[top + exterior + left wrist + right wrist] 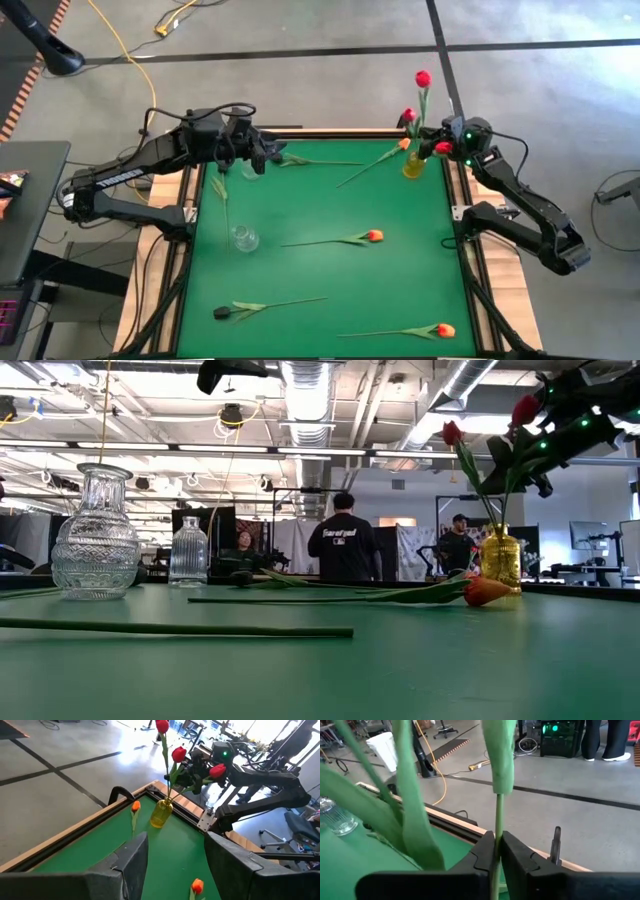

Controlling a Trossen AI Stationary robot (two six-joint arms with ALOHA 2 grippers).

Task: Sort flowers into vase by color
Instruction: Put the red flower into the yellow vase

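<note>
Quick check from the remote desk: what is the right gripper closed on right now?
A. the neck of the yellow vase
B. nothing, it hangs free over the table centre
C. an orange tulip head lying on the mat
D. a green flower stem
D: in the right wrist view the right gripper pinches a thin green stem between its fingers, and from above it sits beside the yellow vase holding red tulips.

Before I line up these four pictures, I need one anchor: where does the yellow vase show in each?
High view: yellow vase at the table's far right corner, beside the right claw.
Low view: right of centre, far across the table.
Left wrist view: upper middle, at the table's corner.
Right wrist view: not in it.
Shared landmark: the red tulips standing in it.
</note>
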